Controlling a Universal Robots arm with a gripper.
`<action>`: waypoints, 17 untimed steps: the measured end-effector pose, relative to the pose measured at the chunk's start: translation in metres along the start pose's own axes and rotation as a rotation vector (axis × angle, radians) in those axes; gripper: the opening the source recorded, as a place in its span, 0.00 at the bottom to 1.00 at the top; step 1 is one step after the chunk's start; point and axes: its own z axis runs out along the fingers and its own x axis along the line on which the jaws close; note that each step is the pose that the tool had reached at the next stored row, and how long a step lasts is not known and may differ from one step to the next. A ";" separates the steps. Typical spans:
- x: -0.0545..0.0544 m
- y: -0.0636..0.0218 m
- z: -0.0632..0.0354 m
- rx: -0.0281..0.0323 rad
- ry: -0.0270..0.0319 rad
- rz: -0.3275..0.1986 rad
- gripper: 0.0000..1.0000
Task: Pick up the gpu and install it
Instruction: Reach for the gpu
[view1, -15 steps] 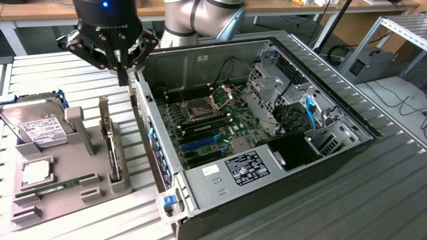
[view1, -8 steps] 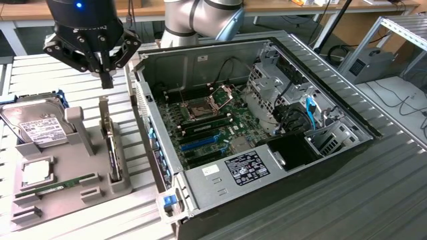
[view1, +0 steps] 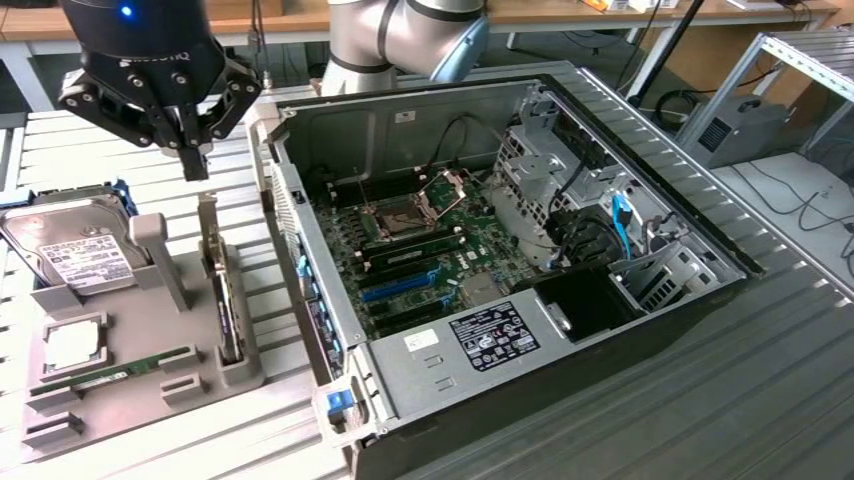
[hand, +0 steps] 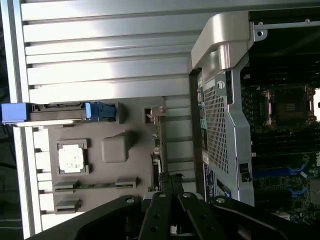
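At the exterior view's left, a hard drive (view1: 74, 250) leans in a grey holder (view1: 127, 410) on the ribbed counter (view1: 694, 400), with a memory stick (view1: 114, 375) lying nearer the camera. Along the holder's edge closest to the computer, the graphics card (view1: 230, 300) stands on its edge in a slot, untouched. Its long axis runs from near to far, roughly parallel to the side wall of the open computer case (view1: 400, 120).

The gripper (view1: 195, 165) hangs above the far end of that card with its fingers (view1: 198, 172) pressed together and holding nothing. The card lies below the fingers, and most of its length stretches toward the camera from them. In the wrist view the card (hand: 156, 150) shows as a thin strip running straight out from the fingers (hand: 172, 187), so they sit nearly on its line. At the exterior view's right, the case lies open with its motherboard (view1: 414, 250) bare; no card is fitted there yet.
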 end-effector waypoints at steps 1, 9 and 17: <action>0.000 0.0000 0.0000 0.0000 0.0000 0.000 0.11; 0.003 -0.0057 -0.0003 0.0000 0.0000 0.000 0.11; 0.009 -0.0170 -0.0010 -0.0001 0.0000 0.000 0.11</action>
